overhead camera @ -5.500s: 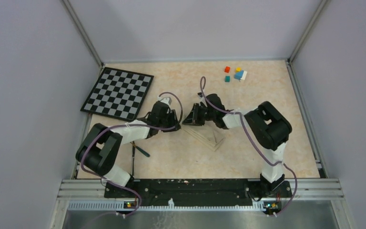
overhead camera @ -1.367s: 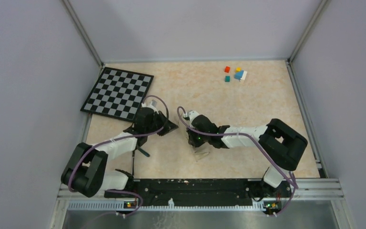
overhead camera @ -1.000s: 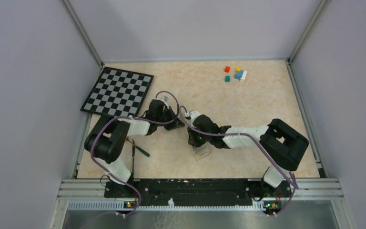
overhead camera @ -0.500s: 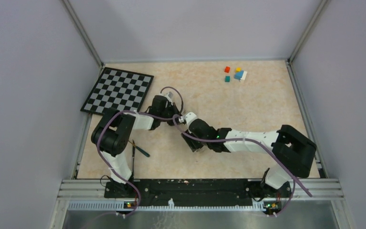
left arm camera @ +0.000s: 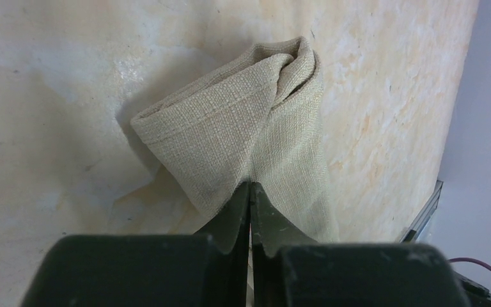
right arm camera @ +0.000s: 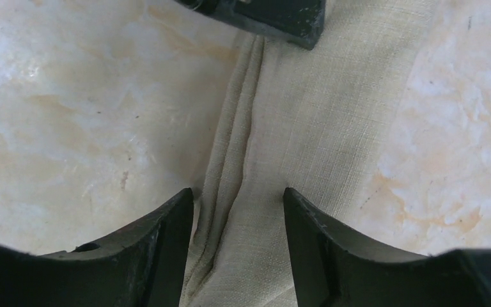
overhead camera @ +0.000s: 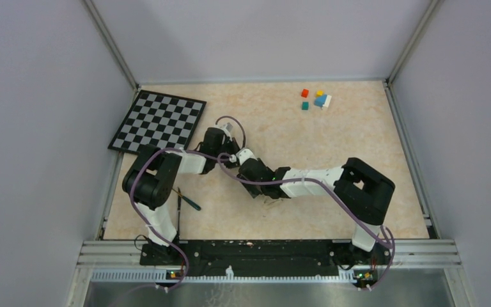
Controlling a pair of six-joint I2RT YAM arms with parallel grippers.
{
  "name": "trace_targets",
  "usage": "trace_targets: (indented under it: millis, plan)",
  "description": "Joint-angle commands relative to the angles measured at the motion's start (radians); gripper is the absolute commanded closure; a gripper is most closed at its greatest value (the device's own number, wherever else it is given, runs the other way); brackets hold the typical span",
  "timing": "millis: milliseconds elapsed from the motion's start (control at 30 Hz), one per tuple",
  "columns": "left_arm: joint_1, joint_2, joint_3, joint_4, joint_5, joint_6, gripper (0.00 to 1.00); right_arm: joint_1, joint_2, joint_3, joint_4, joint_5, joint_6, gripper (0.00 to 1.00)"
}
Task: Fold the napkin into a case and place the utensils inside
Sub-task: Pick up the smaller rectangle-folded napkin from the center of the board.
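Observation:
The napkin is a beige-tan cloth bunched into a folded peak on the tabletop. My left gripper is shut, its tips pinching one edge of the cloth. My right gripper stands open over a pleated stretch of the napkin, one finger on each side of the folds. In the top view the left gripper and right gripper nearly touch mid-table, and the arms hide most of the cloth. One utensil with a teal handle and a dark stick lie near the left arm's base.
A black-and-white checkerboard lies at the back left. Several small coloured cubes sit at the back right. Metal rails border the table on both sides. Part of the left gripper's black body shows at the top of the right wrist view.
My right gripper has opened and slid toward the front along the napkin and is next to the left gripper. The left gripper swung right earlier and now holds still, shut.

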Motion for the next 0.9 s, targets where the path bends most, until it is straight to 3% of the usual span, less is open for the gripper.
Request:
trace_targets:
  millis: [0,100,267,433,600,767,867]
  plan:
    - [0.009,-0.004,0.017,-0.103,-0.059,0.079,0.92,0.011,0.037,-0.013,-0.015,0.113,0.074,0.49]
    - [0.009,-0.035,0.052,-0.152,-0.069,0.121,0.82,0.011,0.062,-0.032,0.002,0.142,0.091,0.61]
    - [0.059,-0.166,0.119,-0.297,-0.087,0.189,0.61,0.011,0.066,-0.039,0.038,0.122,0.089,0.99]
    - [0.116,-0.443,0.162,-0.496,-0.207,0.257,0.5,0.003,-0.029,-0.029,0.051,-0.008,0.135,1.0]
    - [0.123,-0.676,0.17,-0.626,-0.328,0.3,0.44,-0.055,-0.118,-0.039,0.15,-0.339,0.304,1.0]
    - [0.125,-0.839,0.157,-0.734,-0.344,0.313,0.43,-0.119,-0.116,-0.153,0.518,-0.722,0.61,1.0]
    - [0.125,-0.892,0.152,-0.771,-0.318,0.307,0.44,-0.138,-0.053,-0.217,0.788,-0.841,0.804,1.0]
